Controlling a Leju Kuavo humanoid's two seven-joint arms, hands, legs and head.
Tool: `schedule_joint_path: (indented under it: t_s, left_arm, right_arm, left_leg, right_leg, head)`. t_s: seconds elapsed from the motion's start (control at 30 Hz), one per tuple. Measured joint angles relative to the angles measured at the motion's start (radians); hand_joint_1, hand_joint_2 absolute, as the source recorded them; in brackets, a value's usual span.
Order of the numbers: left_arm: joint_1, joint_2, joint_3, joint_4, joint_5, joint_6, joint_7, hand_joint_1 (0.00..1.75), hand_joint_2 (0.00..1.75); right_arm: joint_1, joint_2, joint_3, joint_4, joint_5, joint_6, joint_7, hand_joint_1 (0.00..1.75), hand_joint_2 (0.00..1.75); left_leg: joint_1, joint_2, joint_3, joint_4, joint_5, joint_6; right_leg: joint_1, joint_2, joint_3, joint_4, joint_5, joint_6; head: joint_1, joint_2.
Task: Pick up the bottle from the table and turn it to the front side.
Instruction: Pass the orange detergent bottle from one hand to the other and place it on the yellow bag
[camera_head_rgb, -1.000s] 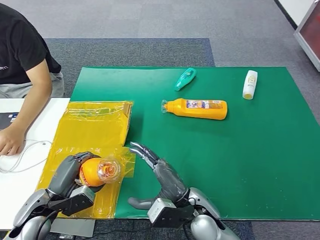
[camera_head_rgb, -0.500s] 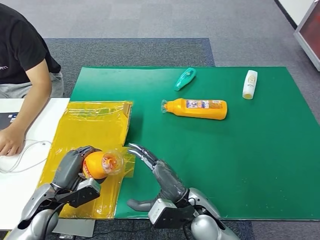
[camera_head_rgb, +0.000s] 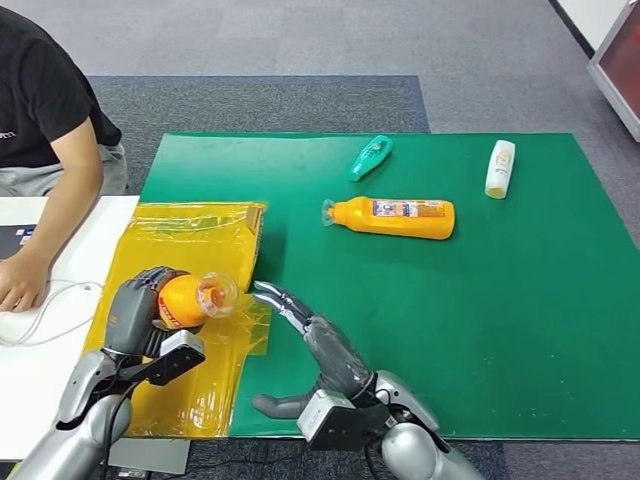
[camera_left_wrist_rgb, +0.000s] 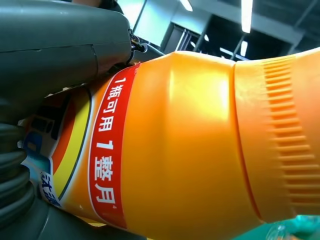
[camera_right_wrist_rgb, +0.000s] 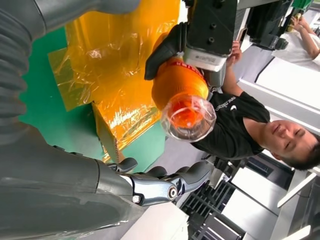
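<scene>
Orange bottle: red label band with white Chinese print, ribbed orange cap under clear plastic wrap. Lifted on its side above yellow film-covered box, cap pointing toward green mat.

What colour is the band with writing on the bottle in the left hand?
Red with white characters, on the orange bottle held by the left hand; left wrist view shows it best.

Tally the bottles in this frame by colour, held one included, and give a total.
Orange bottles: 2, one in the left hand at, one lying on the green mat at
Teal bottle: 1
White bottle: 1
Total: 4
</scene>
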Motion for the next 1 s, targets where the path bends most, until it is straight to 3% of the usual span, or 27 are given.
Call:
schedule_joint_path:
  t_s: [0.37,0.77,1.0]
  left_arm:
    - [-0.014,-0.042,-0.006,0.065,0.112,-0.005,-0.086,1.75,1.75]
    - [-0.039,-0.041,-0.031,0.125,0.085,-0.107,-0.049,1.75,1.75]
    - [-0.064,-0.039,-0.043,0.183,0.053,-0.005,-0.086,1.75,1.75]
  right_arm:
    - [-0.025,0.000,0.030,0.019,-0.026,-0.011,0.000,0.00,1.75]
    - [-0.030,0.000,0.042,0.045,-0.034,-0.016,0.000,0.00,1.75]
    - [-0.032,0.006,0.043,0.057,-0.047,-0.017,0.000,0.00,1.75]
  left_leg:
    - [0.000,0.000,0.000,0.000,0.000,0.000]
    - [0.000,0.000,0.000,0.000,0.000,0.000]
    - [0.001,0.000,0.000,0.000,0.001,-0.002]
  right_leg:
    - [0.000,0.000,-0.001,0.000,0.000,0.000]
    - [0.000,0.000,0.000,0.000,0.000,0.000]
    - [0.002,0.000,-0.001,0.000,0.002,-0.003]
  head:
    - [0.000,0.000]
    - [0.000,0.000]
    - [0.000,0.000]
